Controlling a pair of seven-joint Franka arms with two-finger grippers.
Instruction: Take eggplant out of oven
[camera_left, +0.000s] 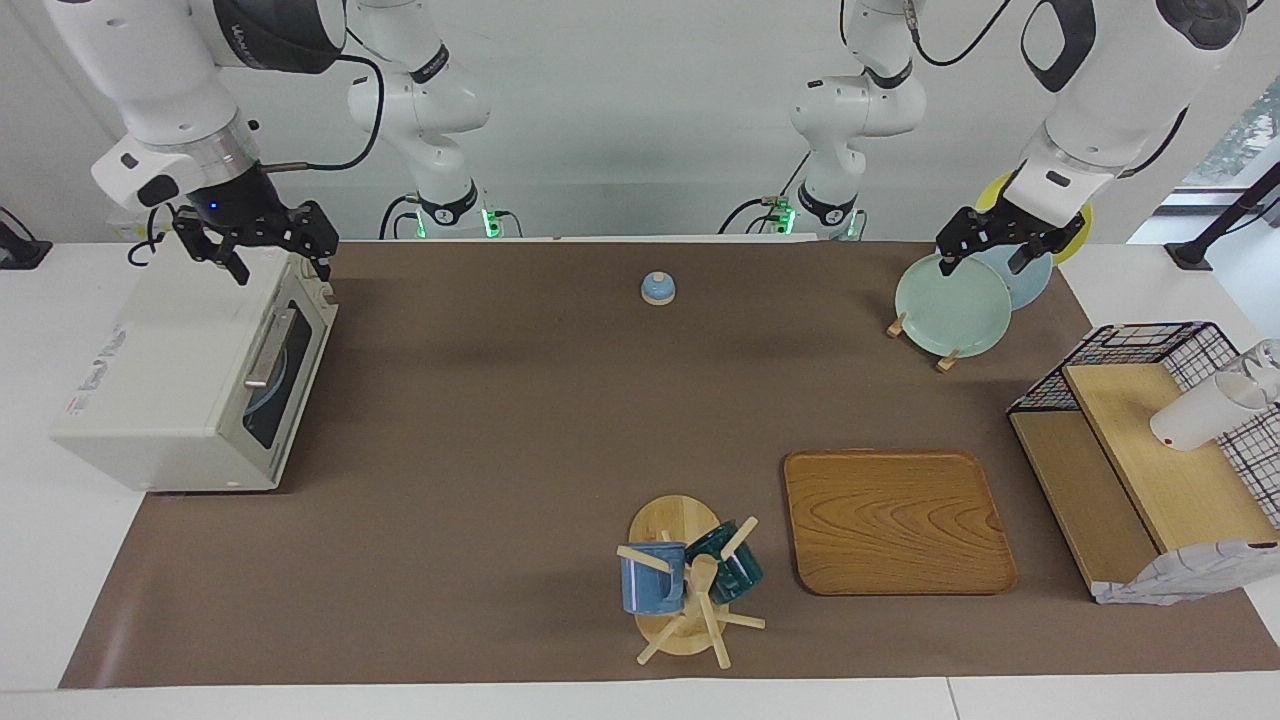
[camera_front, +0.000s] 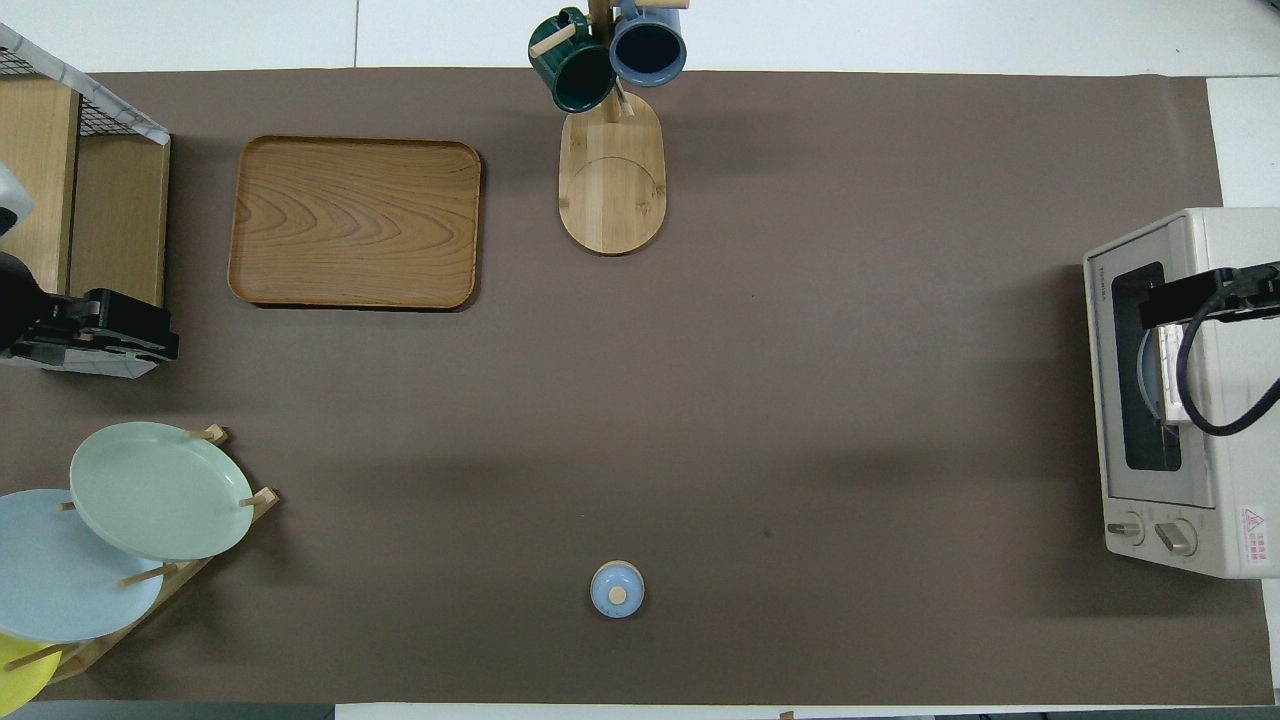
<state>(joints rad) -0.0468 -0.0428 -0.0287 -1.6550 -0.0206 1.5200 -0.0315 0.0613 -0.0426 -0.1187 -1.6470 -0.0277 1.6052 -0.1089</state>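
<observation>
The cream-white oven (camera_left: 170, 400) (camera_front: 1120, 470) stands at the right arm's end of the table, its dark glass door (camera_left: 275, 395) closed and the metal bar handle (camera_left: 268, 350) across it. The eggplant is hidden; only a pale blue round shape shows through the glass. My right gripper (camera_left: 281, 263) (camera_front: 1150, 300) hangs open above the oven's top edge on the door side, holding nothing. My left gripper (camera_left: 984, 262) (camera_front: 150, 338) hangs open and empty beside the plate rack.
A rack with a pale green plate (camera_left: 950, 305) (camera_front: 160, 490) and a blue one stands at the left arm's end, beside a black wire basket (camera_left: 1150, 345) with wooden shelves. A wooden tray (camera_left: 895, 520) (camera_front: 355, 220), a mug tree (camera_left: 690, 580) (camera_front: 610, 170) and a small blue knob (camera_left: 657, 288) (camera_front: 617, 588) sit mid-table.
</observation>
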